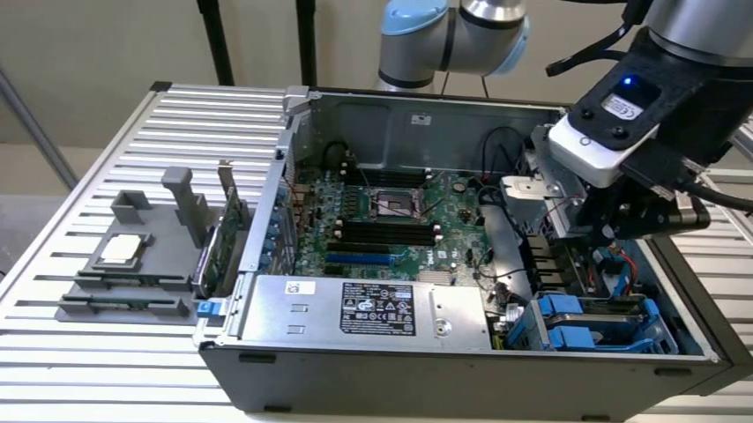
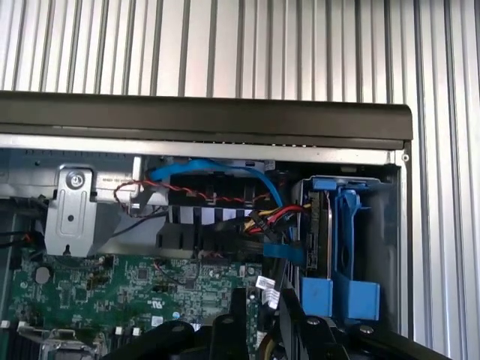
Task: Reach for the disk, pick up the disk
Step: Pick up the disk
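The disk [image 1: 594, 324] sits in its blue carrier rails in the drive bay at the corner of the open computer case [image 1: 471, 374], at the exterior view's lower right, just beside the silver power-supply box [image 1: 353, 308]. In the wrist view the disk [image 2: 324, 225] stands on edge between blue rails, close against the case's side wall, with bundled cables [image 2: 262, 217] and a blue data cable next to it.

The hand [image 1: 618, 220] hangs above the case's interior, over the cable area between the motherboard [image 1: 376, 220] and the drive bay, apart from the disk. The arm comes in from the exterior view's upper right, its wrist tilted downward, a blue light lit on the camera housing. Its fingers are part open.

The power-supply box carries a black label with white print too small to read.

The case rests on a ribbed metal bench [image 1: 94, 352]. A grey fixture [image 1: 141, 256] holding a small silver-topped chip lies at the exterior view's left, well apart.
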Robot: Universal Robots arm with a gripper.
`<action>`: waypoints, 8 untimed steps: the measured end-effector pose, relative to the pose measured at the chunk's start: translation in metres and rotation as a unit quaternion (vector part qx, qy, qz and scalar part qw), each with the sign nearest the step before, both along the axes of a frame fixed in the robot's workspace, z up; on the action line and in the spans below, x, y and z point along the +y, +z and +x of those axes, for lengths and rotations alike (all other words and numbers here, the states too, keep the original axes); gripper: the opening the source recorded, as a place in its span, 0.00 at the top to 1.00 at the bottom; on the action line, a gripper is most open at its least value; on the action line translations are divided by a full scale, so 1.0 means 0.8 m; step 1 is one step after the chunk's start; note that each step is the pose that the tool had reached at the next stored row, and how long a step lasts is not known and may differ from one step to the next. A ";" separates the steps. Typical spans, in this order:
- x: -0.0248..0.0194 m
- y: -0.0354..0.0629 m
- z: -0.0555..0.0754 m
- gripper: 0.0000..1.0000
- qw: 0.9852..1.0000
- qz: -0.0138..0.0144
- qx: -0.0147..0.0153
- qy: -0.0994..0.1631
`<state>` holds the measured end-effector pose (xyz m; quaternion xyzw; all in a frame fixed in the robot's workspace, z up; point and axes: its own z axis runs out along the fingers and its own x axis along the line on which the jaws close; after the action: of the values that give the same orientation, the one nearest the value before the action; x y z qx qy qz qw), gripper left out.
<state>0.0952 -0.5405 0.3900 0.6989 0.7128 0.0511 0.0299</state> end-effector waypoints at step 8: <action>-0.0041 -0.001 0.006 0.68 1.000 -0.001 0.000 -0.010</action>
<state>0.1003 -0.5438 0.3892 0.7060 0.7057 0.0505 0.0313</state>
